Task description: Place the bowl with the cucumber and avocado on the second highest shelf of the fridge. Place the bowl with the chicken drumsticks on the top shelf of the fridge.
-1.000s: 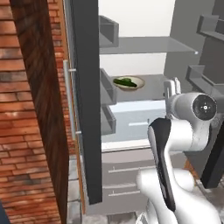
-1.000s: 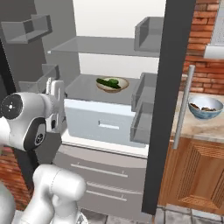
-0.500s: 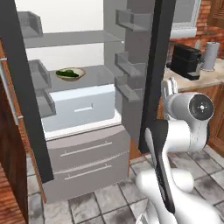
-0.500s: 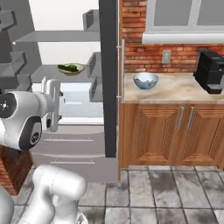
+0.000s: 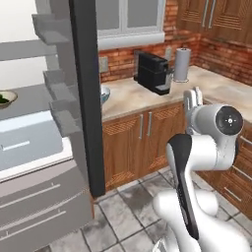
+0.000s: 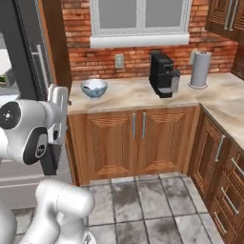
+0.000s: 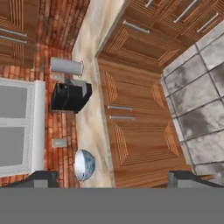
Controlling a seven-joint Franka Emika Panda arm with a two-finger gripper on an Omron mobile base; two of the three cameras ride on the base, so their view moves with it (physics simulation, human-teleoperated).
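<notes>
We see the fridge [image 5: 83, 98] standing open at the left of the left base view, its dark door edge-on, with wooden cabinets and a pale counter [image 6: 143, 97] running off to the right. On that counter, just beside the fridge door, sits a blue-grey bowl [image 6: 94, 87], apart from the black coffee machine [image 6: 162, 74] and the paper towel roll [image 6: 200, 69] further along; we judge it to be the bowl with the chicken drumsticks, though its contents cannot be made out. The gripper [image 6: 59, 114] is raised beside the arm's head, its fingers spread wide and holding nothing. The bowl lies ahead of the hand and off to its fridge side, low in the hand view, so we judge the coming move to be a reach forward toward the counter's fridge end. The other bowl [image 5: 6, 98], showing something green, already rests on a fridge shelf.
</notes>
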